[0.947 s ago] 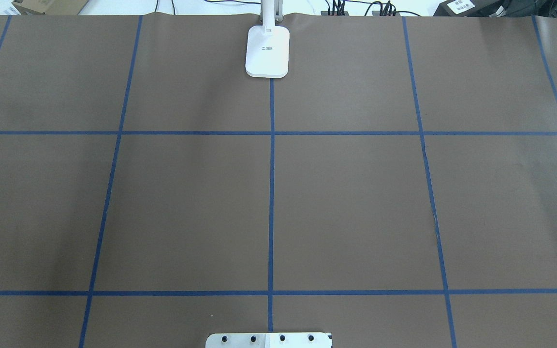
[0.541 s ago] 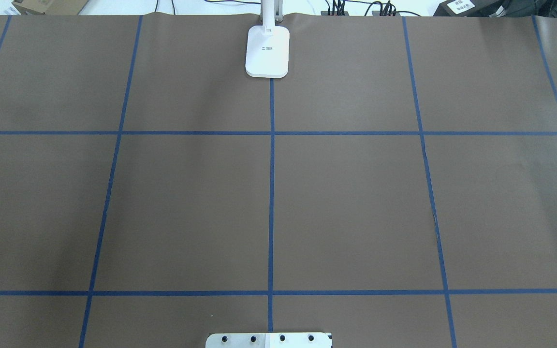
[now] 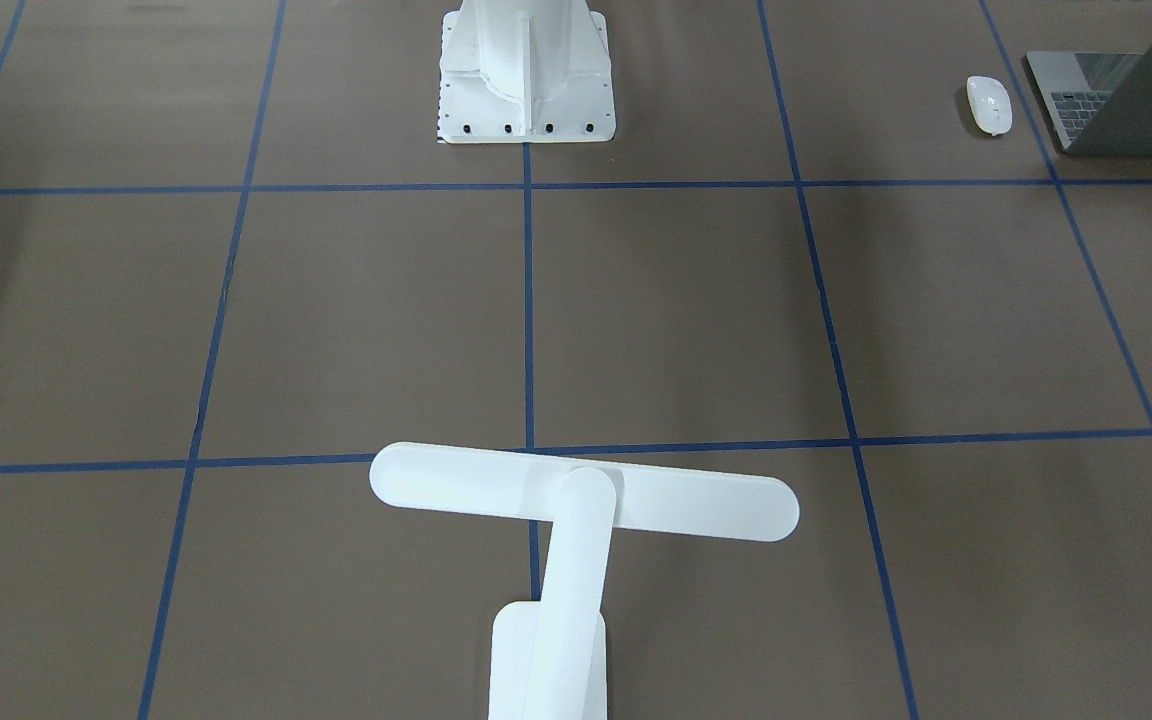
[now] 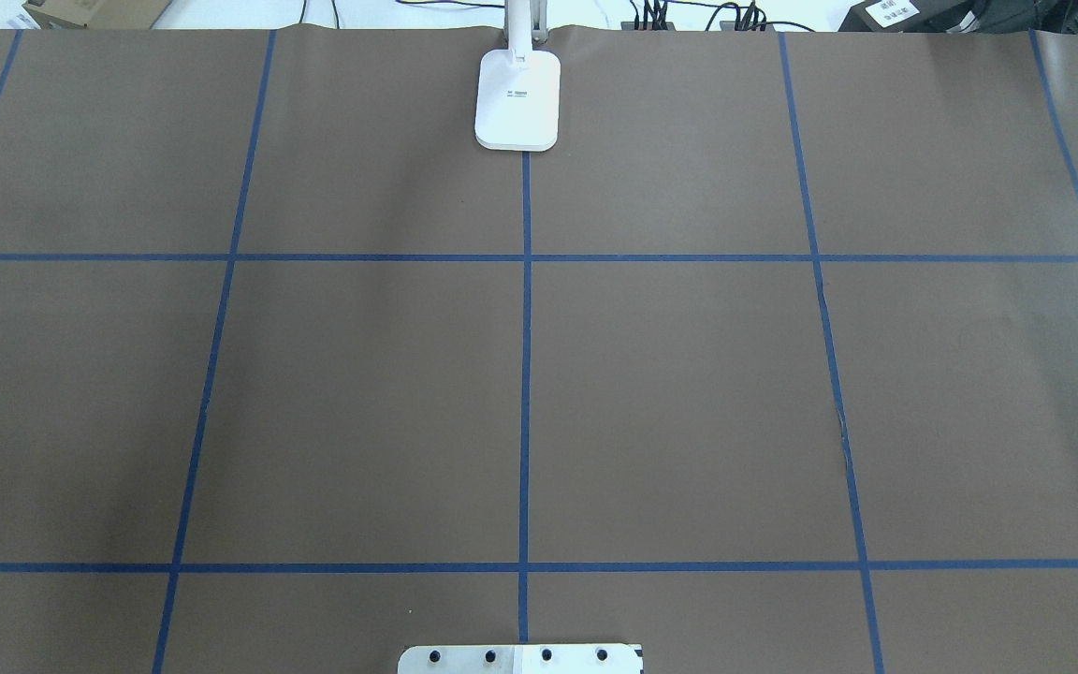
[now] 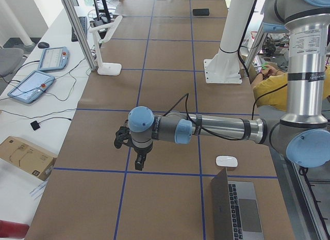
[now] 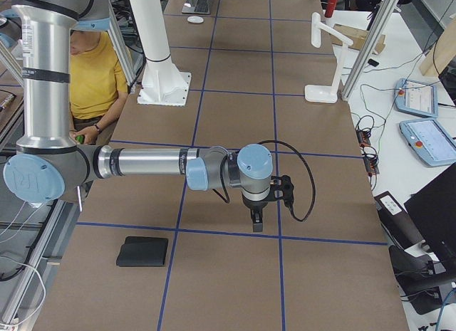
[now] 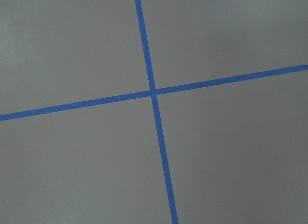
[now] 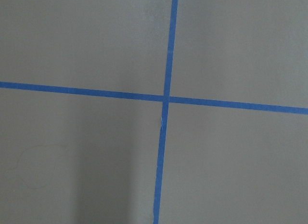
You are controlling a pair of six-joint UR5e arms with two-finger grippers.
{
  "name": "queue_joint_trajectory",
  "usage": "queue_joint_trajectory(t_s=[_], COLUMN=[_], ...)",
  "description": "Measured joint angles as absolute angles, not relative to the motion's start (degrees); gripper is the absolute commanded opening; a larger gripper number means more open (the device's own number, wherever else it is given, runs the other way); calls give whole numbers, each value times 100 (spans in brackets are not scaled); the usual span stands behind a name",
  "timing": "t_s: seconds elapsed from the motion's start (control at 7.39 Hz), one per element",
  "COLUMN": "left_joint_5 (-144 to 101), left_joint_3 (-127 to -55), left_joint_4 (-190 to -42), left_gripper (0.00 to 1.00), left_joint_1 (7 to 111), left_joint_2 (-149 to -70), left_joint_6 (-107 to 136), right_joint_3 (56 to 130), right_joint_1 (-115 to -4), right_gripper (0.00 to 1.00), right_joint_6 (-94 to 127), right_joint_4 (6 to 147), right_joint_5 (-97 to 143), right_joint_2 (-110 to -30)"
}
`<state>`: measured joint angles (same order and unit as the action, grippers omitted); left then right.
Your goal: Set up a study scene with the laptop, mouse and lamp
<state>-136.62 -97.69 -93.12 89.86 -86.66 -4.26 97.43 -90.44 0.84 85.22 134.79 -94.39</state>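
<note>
The white T-shaped lamp (image 3: 584,498) stands at the table's far middle edge, its base (image 4: 517,98) on the centre tape line. The grey laptop (image 3: 1131,95) lies half open at the robot's left end, with the white mouse (image 3: 989,104) just beside it. In the exterior left view my left gripper (image 5: 138,165) hangs over bare table, apart from the mouse (image 5: 226,161) and laptop (image 5: 240,209). My right gripper (image 6: 256,221) hangs over a tape line at the other end. I cannot tell whether either is open or shut. Both wrist views show only brown table and blue tape.
The white bolted pedestal (image 3: 526,85) stands at the near middle edge. A black mouse pad (image 6: 142,251) lies at the robot's right end. A person in a yellow shirt (image 6: 92,75) sits behind the robot. Tablets (image 5: 31,85) and a box (image 5: 23,157) lie beyond the far edge.
</note>
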Motion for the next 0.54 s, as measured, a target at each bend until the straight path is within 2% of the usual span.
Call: queue_joint_trajectory(t_s=[0.54], left_joint_5=[-13667], left_joint_3=[-9767], left_joint_4=[-9338], left_gripper=[100], left_joint_1=[8990], left_joint_2=[-8647], left_joint_6=[-409], right_joint_3=[9676], right_joint_1=[-9044], right_gripper=[100], right_joint_6=[74], right_joint_4=[8508], right_joint_5=[13483], right_joint_2=[-9430])
